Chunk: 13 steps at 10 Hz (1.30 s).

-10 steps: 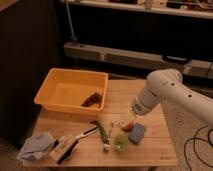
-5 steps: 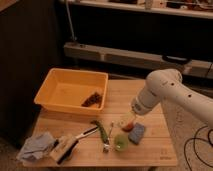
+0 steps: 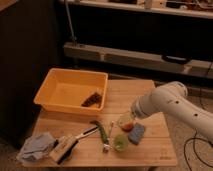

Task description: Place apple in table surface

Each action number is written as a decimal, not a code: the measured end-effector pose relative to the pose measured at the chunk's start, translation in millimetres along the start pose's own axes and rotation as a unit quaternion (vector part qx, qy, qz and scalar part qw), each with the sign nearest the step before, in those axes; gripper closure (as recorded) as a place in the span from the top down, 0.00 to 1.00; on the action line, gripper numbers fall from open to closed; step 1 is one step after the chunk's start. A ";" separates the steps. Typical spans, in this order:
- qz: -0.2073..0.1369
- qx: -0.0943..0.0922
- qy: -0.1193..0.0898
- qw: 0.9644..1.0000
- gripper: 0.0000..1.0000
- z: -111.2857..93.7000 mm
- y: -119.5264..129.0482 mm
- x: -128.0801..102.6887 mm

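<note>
The apple [image 3: 127, 126] is a small red-orange fruit low over the wooden table surface [image 3: 130, 95], right of centre. I cannot tell whether it rests on the planks. My gripper [image 3: 125, 120] is directly over the apple and well above it, at the end of the white arm [image 3: 170, 105] that reaches in from the right. A green round object [image 3: 120, 142] lies just in front of the apple. A blue sponge [image 3: 136, 133] lies right beside it.
A yellow tub [image 3: 72, 90] with a dark item inside stands at the back left. A green stick-like item [image 3: 102, 131], a utensil [image 3: 107, 141], a brush [image 3: 64, 149] and a grey-blue cloth [image 3: 35, 147] lie along the front. Dark shelving stands behind.
</note>
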State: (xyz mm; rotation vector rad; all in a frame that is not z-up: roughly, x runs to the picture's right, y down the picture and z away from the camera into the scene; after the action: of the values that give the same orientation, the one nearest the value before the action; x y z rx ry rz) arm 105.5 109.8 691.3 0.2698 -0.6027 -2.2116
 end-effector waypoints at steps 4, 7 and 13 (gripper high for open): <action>0.006 0.003 -0.140 0.990 0.80 40.8 15.4 36.0; 0.026 0.014 -0.217 0.976 0.80 65.5 22.1 26.6; 0.071 -0.001 -0.259 0.963 0.80 100.3 51.1 -36.0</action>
State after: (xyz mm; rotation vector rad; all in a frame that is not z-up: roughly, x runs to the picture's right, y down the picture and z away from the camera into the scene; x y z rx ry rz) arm 124.4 141.9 803.4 -0.3594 -0.8666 -2.1425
